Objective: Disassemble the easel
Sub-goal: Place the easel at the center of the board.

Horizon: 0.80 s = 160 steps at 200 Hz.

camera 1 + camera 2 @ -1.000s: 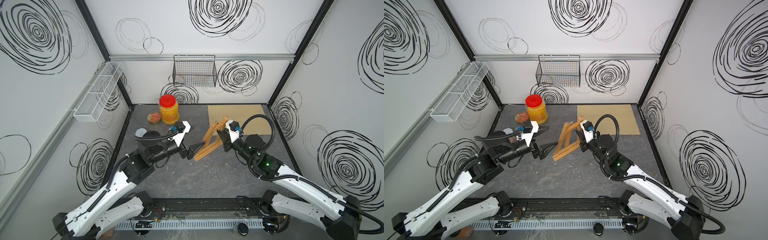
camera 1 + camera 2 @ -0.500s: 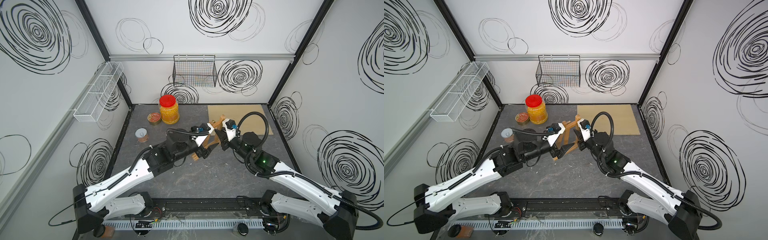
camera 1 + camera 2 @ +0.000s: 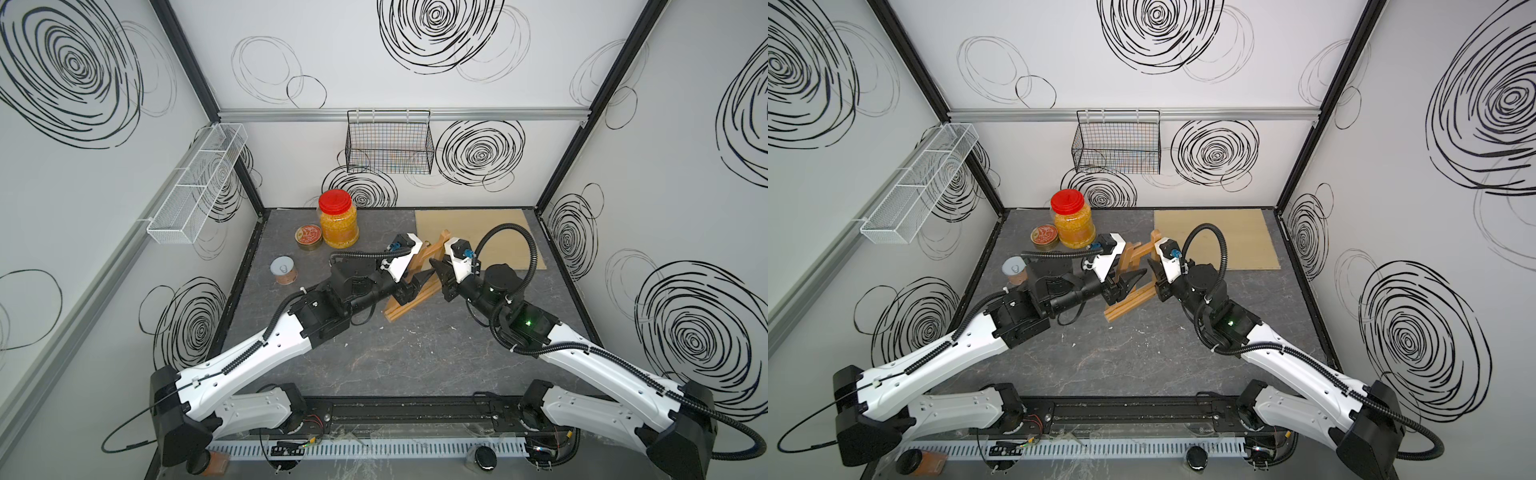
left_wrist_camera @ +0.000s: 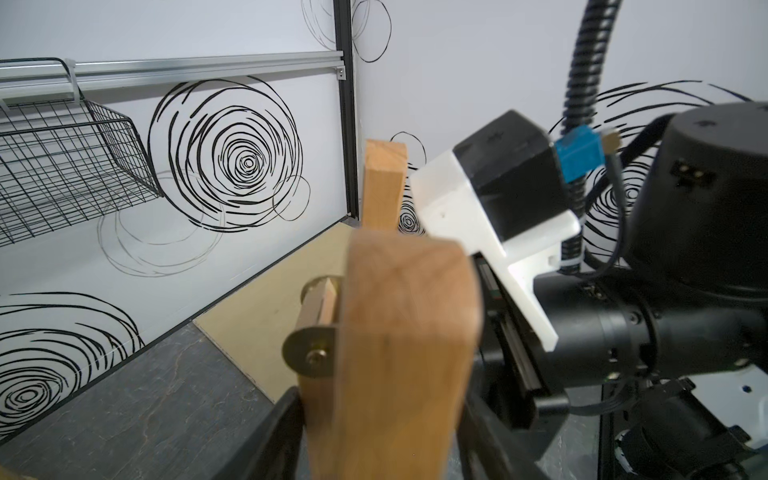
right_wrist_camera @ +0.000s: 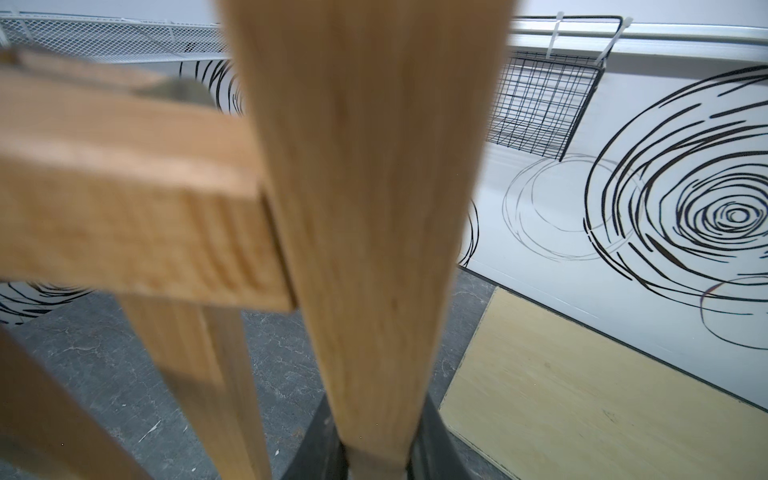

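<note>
1. Small honey-brown wooden A-frame easel (image 3: 398, 312) is mid-table on the dark grey marbled tabletop (image 3: 415, 357), between the two arms. In both top views its bottom ledge end points to the front. Its top end overlaps the left part of the pale rectangular plywood board (image 3: 490, 232).
2. Can't tell whether the ledge rests on the tabletop or sits just clear of it.
3. Right gripper (image 3: 441, 274): pinching one easel slat. The right wrist view shows the slat wedged between both black fingers (image 5: 316, 453).
4. Left gripper (image 3: 424, 277): on the opposite side of the frame, tips close to the right gripper's. In the left wrist view a slat stands between its two fingers (image 4: 274, 432). Can't tell whether they clamp it or sit a sliver off.
5. Brass-coloured round washer and bolt (image 4: 309, 351) sit on the side of that slat, just past the fingers.
6. Back left, well apart from the easel:
   - clear jar with red lid and yellow contents (image 3: 337, 224)
   - flat round tin (image 3: 308, 237) just beside the jar
   - small can with silver pull-tab lid (image 3: 283, 270) nearer the left edge
7. Black wire basket (image 3: 388, 141) hangs on the back wall, and a white mesh rack (image 3: 199, 183) on the left wall.
</note>
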Available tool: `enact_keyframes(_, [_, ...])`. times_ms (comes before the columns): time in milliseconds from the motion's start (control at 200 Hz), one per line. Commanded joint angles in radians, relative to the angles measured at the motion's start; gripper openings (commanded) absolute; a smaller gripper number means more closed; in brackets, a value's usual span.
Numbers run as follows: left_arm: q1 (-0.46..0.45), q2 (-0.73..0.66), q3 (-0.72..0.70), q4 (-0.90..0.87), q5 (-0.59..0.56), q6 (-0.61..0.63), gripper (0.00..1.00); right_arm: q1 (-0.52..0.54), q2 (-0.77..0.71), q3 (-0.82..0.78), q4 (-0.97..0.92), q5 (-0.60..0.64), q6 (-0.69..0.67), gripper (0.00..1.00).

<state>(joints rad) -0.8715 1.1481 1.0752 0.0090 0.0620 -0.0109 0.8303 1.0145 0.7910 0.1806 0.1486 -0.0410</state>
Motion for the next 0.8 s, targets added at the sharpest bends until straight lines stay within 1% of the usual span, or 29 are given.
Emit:
enact_keyframes(0, [0.002, 0.024, 0.026, 0.067, 0.054, -0.035, 0.56, 0.005, -0.017, 0.034, 0.051, -0.035, 0.019, 0.02])
enact_keyframes(85, [0.003, 0.040, 0.021, 0.077, 0.054, -0.045, 0.55, 0.006, -0.020, 0.028, 0.050, -0.043, 0.019, 0.02])
enact_keyframes(135, [0.006, 0.048, 0.022, 0.079, 0.062, -0.054, 0.49, 0.005, -0.024, 0.026, 0.047, -0.040, 0.019, 0.02])
enact_keyframes(235, [0.013, 0.055, 0.027, 0.086, 0.070, -0.080, 0.35, 0.005, -0.026, 0.027, 0.028, -0.027, 0.017, 0.02])
enact_keyframes(350, [0.020, 0.053, 0.023, 0.095, 0.077, -0.096, 0.23, 0.004, -0.016, 0.040, -0.009, -0.007, 0.018, 0.04])
enact_keyframes(425, [0.026, 0.055, 0.020, 0.100, 0.095, -0.112, 0.17, 0.004, -0.008, 0.047, -0.032, 0.000, 0.020, 0.08])
enact_keyframes(500, [0.032, 0.056, 0.012, 0.112, 0.109, -0.144, 0.16, 0.006, -0.003, 0.050, -0.045, -0.003, 0.021, 0.10])
enact_keyframes(595, [0.042, 0.058, -0.006, 0.140, 0.133, -0.194, 0.12, 0.006, -0.007, 0.045, -0.057, -0.003, 0.025, 0.19])
enact_keyframes(716, [0.068, 0.059, -0.039, 0.191, 0.161, -0.284, 0.04, 0.005, -0.014, 0.047, -0.092, 0.002, 0.035, 0.37])
enact_keyframes(796, [0.096, 0.063, -0.060, 0.216, 0.169, -0.354, 0.01, 0.006, -0.019, 0.055, -0.131, -0.002, 0.046, 0.48])
